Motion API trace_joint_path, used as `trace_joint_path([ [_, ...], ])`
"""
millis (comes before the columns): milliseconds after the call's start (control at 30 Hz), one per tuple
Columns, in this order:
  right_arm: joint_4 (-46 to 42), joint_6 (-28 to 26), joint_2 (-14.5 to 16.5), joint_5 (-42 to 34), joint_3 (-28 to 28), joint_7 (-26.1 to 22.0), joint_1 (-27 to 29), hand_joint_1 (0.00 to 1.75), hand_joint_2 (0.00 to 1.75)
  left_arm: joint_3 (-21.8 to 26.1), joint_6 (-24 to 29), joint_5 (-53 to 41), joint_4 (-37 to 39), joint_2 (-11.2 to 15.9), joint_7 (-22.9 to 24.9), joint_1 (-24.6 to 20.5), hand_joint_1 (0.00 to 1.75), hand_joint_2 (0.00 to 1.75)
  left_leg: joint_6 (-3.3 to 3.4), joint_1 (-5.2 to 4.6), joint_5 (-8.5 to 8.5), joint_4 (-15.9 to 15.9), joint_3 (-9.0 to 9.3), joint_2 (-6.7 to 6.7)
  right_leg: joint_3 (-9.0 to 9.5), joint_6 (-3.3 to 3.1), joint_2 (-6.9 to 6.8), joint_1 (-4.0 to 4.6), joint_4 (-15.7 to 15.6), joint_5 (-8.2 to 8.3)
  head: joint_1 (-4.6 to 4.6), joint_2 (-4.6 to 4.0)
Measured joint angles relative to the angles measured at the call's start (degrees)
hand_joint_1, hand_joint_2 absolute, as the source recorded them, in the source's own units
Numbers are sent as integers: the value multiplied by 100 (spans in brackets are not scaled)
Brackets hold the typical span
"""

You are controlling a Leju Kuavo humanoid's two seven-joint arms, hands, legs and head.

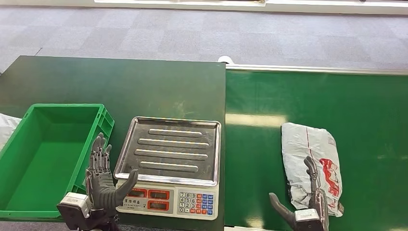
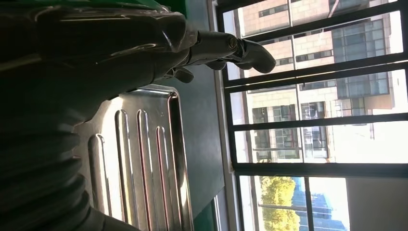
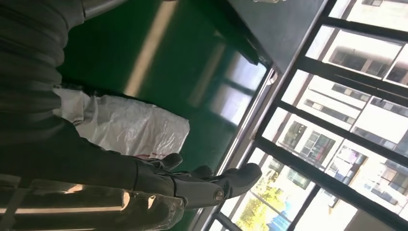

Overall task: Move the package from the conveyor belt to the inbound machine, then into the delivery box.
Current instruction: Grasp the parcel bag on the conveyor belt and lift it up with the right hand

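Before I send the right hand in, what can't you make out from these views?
- Package: near end hidden behind the right hand in the head view; printed label too small to read.
- Whether the fingers touch the package: cannot tell.
- Scale: display digits too small to read.
- Green bin: left end cut off by the left edge, near right corner partly behind the left hand.

A: What is the package [image 1: 310,161] like?
B: A crumpled grey-white plastic mailer with red printing, lying flat at lower right of the head view on the green conveyor belt [image 1: 269,144].

A: And the other stations?
B: The inbound machine [image 1: 171,166], a steel-trayed scale with keypad, sits lower centre, its tray bare; the green delivery box [image 1: 108,122] lies lower left, holding nothing.
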Motion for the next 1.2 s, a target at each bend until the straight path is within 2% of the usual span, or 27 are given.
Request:
trace_joint_path([
  [133,135,226,261,312,-616,192,-59,0,175,2,-65,-56,-26,-37,93,53,0,175,0,0,0,0,-2,1,-1,0,0,0,0,0,-1,0],
  [300,279,506,418,652,-1315,352,-186,0,175,9,-128,-72,-27,-75,130,98,0,175,0,-1,0,1,-1,1,1,0,0,-1,0,0,1,0],
  [467,485,663,458,1117,-1949,469,-409,0,175,7,-191,-52,-20,-80,106,116,0,175,0,-1,0,1,1,3,0,0,1,-1,0,1,-1,0],
  [600,776,663,341,1422,-2336,596,-788,0,175,-21,-218,2,0,-79,98,71,0,175,1,-1,1,2,2,5,2,2,1,-1,0,3,1,0],
  [867,1906,704,-274,1298,-2396,1005,-1970,0,175,-102,-273,80,110,-67,96,-130,0,175,8,-2,7,5,5,6,6,7,3,-3,0,11,0,0],
  [1067,3232,896,-486,1516,-2166,1173,-2781,0,175,-183,-300,107,242,-77,97,-307,0,175,9,-2,10,5,4,0,6,6,2,-2,0,11,-1,0],
  [1200,4107,1228,-547,1649,-1921,1149,-3228,0,175,-195,-292,107,293,-80,97,-401,0,175,9,-2,10,4,2,3,5,6,2,-1,1,11,0,0],
])
